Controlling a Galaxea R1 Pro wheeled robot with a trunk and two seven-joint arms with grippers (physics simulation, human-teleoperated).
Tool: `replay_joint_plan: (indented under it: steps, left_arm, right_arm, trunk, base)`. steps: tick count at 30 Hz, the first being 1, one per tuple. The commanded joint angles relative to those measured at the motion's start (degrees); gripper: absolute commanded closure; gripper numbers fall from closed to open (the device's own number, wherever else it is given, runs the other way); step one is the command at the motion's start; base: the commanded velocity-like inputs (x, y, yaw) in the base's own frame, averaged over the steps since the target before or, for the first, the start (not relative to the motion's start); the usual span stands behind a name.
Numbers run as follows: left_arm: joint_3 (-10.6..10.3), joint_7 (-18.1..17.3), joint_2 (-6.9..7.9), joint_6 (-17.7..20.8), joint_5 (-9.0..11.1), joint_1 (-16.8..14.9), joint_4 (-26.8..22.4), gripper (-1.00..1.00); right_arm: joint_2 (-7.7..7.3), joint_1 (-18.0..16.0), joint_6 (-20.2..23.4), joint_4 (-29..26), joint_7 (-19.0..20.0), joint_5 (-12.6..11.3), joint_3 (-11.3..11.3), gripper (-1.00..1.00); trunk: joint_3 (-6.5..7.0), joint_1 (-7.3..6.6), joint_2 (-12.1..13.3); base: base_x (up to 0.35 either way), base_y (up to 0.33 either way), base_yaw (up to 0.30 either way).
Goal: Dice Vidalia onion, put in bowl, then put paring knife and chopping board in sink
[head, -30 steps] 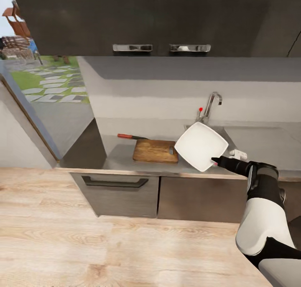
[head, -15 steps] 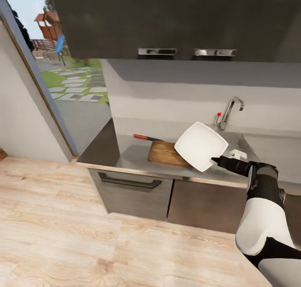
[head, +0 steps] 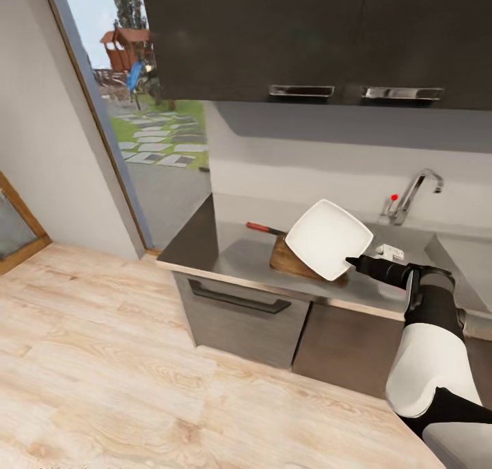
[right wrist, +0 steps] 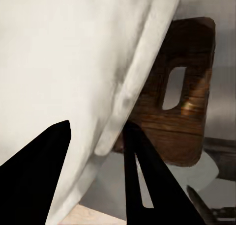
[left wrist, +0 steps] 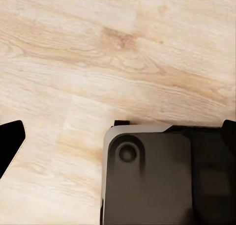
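My right gripper (head: 350,262) is shut on the rim of the white squarish bowl (head: 328,239) and holds it tilted in the air over the grey countertop (head: 225,254). The right wrist view has the bowl (right wrist: 73,63) between the fingers (right wrist: 34,181). The dark-brown chopping board (head: 287,261) lies on the countertop, half hidden by the bowl, and its slot handle end (right wrist: 191,112) is in plain sight. Beyond it lies the red-handled paring knife (head: 258,228). The sink's faucet (head: 413,190) rises at the right. My left gripper (left wrist: 120,131) hangs open over the floor. The Vidalia onion is out of view.
Dark upper cabinets (head: 307,39) hang above the counter, with dark drawer fronts (head: 239,305) below it. A glass door (head: 137,114) onto a garden is at the left. Light wooden floor (head: 102,360) spreads in front. The robot's dark base (left wrist: 157,181) is under the left gripper.
The camera has swung, so the counter, board and faucet slid rightward in the picture. The bowl stays in my right gripper at the same place in the view.
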Motion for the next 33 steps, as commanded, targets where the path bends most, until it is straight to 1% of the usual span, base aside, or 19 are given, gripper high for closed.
replay_joint_plan:
  steps: [1,2,4,6,9,11,14,25,27,29,33]
  left_arm:
    - [-0.01,-0.04,0.02,-0.49,0.12,0.00,0.15,-1.00]
    - [-0.02,0.01,0.01,-1.93,0.12,0.00,0.61,-1.00]
    - [-0.04,0.07,-0.01,-2.60,0.12,0.00,0.76,-1.00]
    - [-0.05,0.11,-0.02,-3.07,0.12,0.00,0.87,-1.00]
    - [-0.06,0.08,-0.04,-3.22,0.13,0.00,1.20,-1.00]
    - [-0.06,0.03,-0.03,-3.27,0.13,0.00,1.68,-1.00]
    - [-0.06,0.03,-0.04,-3.29,0.12,0.00,1.88,-1.00]
    - [-0.15,-0.05,-0.04,-3.31,0.12,0.00,2.13,-1.00]
    - [-0.15,-0.05,-0.04,-3.32,0.12,0.00,2.22,-1.00]
    - [-0.15,-0.05,-0.04,-3.34,0.12,0.02,2.65,-1.00]
    - [-0.19,-0.05,-0.04,-3.38,0.12,0.00,2.86,-1.00]
  right_arm:
    - [0.03,-0.08,0.18,-0.08,0.57,0.44,-0.17,1.00]
    - [-0.02,-0.07,0.18,-0.08,0.57,0.44,-0.16,1.00]
    - [-0.04,-0.07,0.18,-0.12,0.51,0.44,-0.10,1.00]
    - [-0.11,-0.07,0.22,-0.15,0.43,0.94,0.09,1.00]
    - [-0.10,-0.05,0.28,-0.29,0.45,3.23,0.59,1.00]
    - [0.05,-0.06,0.38,-0.39,0.53,5.53,1.32,1.00]
    - [0.15,-0.06,0.42,-0.42,0.55,6.42,1.99,1.00]
    - [0.29,-0.11,0.53,-0.43,0.55,6.95,2.62,1.00]
    - [0.29,-0.09,0.54,-0.43,0.56,6.95,3.02,1.00]
    - [0.29,-0.10,0.58,-0.42,0.56,6.95,4.38,1.00]
    - [0.35,-0.08,0.61,-0.36,0.57,6.95,5.11,1.00]
  trunk:
    - [-0.06,0.05,-0.10]
    - [-0.05,0.05,-0.10]
    - [-0.03,0.05,-0.10]
    - [-0.02,0.05,-0.10]
    - [-0.02,0.05,-0.10]
    - [-0.02,0.05,-0.10]
    - [-0.02,0.05,-0.10]
    - [-0.02,0.05,-0.10]
    - [-0.02,0.05,-0.10]
    - [-0.02,0.05,-0.10]
    - [-0.02,0.05,-0.10]
  base:
    - [0.131,0.232,0.178]
    - [0.147,0.261,0.075]
    - [0.150,0.268,0.049]
    - [0.158,0.277,0.016]
    - [0.170,0.279,0.006]
    - [0.181,0.280,0.002]
    - [0.190,0.277,0.001]
    - [0.205,0.269,0.000]
    - [0.130,0.289,0.000]
    - [0.046,0.302,0.000]
    - [0.011,0.308,0.000]
